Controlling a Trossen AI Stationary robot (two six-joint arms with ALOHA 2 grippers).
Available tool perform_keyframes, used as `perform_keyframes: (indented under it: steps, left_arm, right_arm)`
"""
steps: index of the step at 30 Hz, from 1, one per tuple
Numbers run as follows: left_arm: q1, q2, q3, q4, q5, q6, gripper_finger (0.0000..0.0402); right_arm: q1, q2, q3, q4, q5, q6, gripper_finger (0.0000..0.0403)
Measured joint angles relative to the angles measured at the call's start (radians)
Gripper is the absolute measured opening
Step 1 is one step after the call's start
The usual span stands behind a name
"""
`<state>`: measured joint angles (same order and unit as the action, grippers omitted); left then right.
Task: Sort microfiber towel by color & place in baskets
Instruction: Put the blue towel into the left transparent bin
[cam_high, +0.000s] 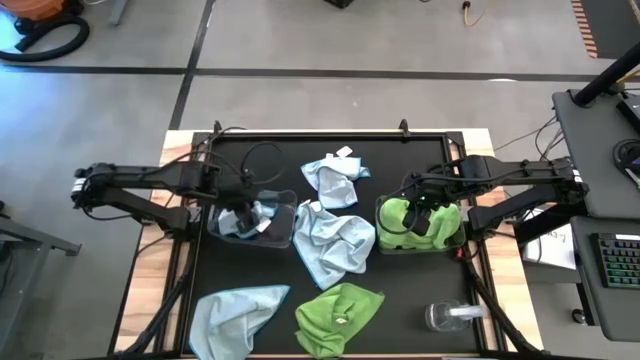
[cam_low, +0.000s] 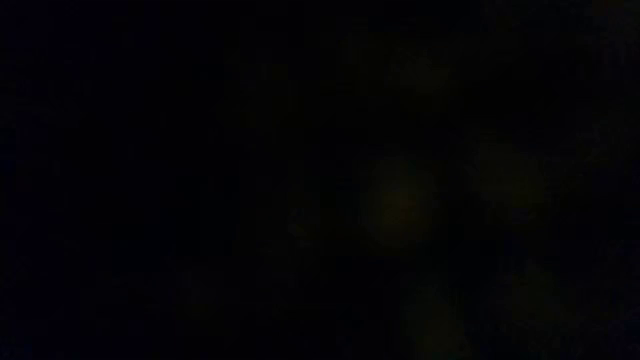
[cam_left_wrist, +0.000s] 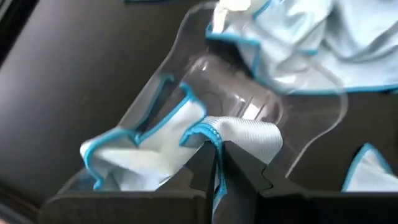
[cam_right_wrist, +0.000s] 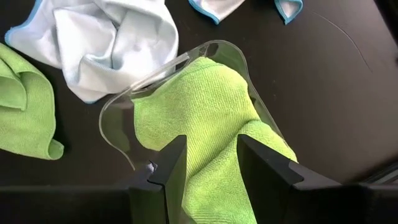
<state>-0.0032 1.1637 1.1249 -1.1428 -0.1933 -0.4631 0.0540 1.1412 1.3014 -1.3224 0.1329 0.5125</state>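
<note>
My left gripper (cam_high: 245, 215) (cam_left_wrist: 217, 149) is down in the left clear basket (cam_high: 288, 236) (cam_left_wrist: 205, 68), shut on a pale blue towel (cam_left_wrist: 143, 158) lying inside it. My right gripper (cam_high: 425, 215) (cam_right_wrist: 208, 149) is open over the right basket (cam_high: 380, 240) (cam_right_wrist: 186, 59). A lime green towel (cam_right_wrist: 199, 106) fills this basket, and a ridge of it runs between the fingers. Loose on the mat lie three pale blue towels (cam_high: 335, 180) (cam_high: 335, 245) (cam_high: 235, 315) and one green towel (cam_high: 340, 315). The low view is dark. My left gripper pinches the pale blue towel at a folded, blue-hemmed edge (cam_left_wrist: 208, 132) between its two fingers, coming from above. The rest of the towel lies crumpled on the basket's floor, slack. My right gripper's open fingers (cam_right_wrist: 176, 163) straddle a ridge of the green towel; whether they touch it I cannot tell.
A small clear round container (cam_high: 450, 315) lies near the mat's near right corner. One loose pale blue towel (cam_right_wrist: 106, 37) lies against the right basket's left side, and another edge (cam_left_wrist: 311, 43) reaches the left basket. Bare black mat (cam_high: 260, 165) shows toward the far left.
</note>
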Motion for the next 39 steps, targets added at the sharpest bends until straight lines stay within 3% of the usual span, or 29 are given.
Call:
perform_keyframes:
  steps: [8, 13, 19, 26, 29, 34, 39]
  left_arm:
    - [0.0, 0.084, 0.194, -0.058, 0.063, 0.039, 0.0079]
    - [0.0, 0.141, 0.309, -0.069, -0.021, 0.114, 0.0109]
    - [0.033, 0.255, 0.384, -0.022, -0.079, 0.247, 0.012]
    - [0.18, 0.375, 0.402, 0.05, -0.092, 0.372, 0.012]
    - [0.247, 0.415, 0.402, 0.12, -0.046, 0.457, 0.012]
    - [0.337, 0.498, 0.4, 0.25, 0.116, 0.57, 0.012]
    - [0.401, 0.589, 0.4, 0.285, 0.158, 0.619, 0.012]
  right_arm:
    - [0.0, 0.0, 0.0, 0.0, 0.0, -0.001, 0.0137]
    - [0.0, 0.0, 0.0, 0.002, 0.0, -0.057, 0.0137]
    - [0.0, 0.0, 0.0, 0.026, 0.0, -0.069, 0.0137]
    - [0.0, 0.0, 0.0, 0.024, 0.001, -0.068, 0.0137]
    - [0.0, 0.0, -0.002, 0.024, 0.0, -0.068, 0.0137]
    - [0.0, 0.0, -0.003, 0.024, 0.0, -0.068, 0.0137]
    - [0.0, 0.0, -0.009, 0.024, 0.001, -0.068, 0.0137]
